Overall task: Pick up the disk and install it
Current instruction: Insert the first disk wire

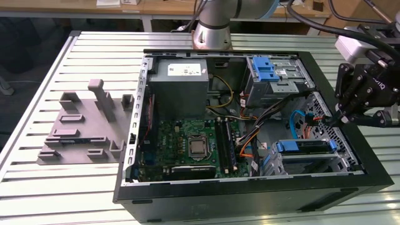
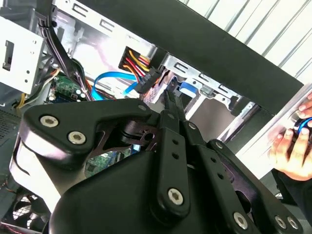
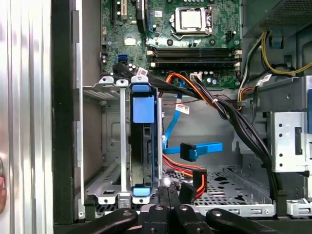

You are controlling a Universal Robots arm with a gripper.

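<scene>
Inside perforated grey metal cage (image 3: 105, 146), case (image 1: 250, 197) corner: disk (image 3: 143, 146) edge-on, blue plastic rails, label hidden. Gripper (image 1: 341, 120) near case rim, black fingers pinched together, empty, tips in view.

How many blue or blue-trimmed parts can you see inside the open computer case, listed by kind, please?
Disk in blue carrier rails: 1
Blue-latched drive cage: 1
Blue cable: 1
Total: 3
</scene>
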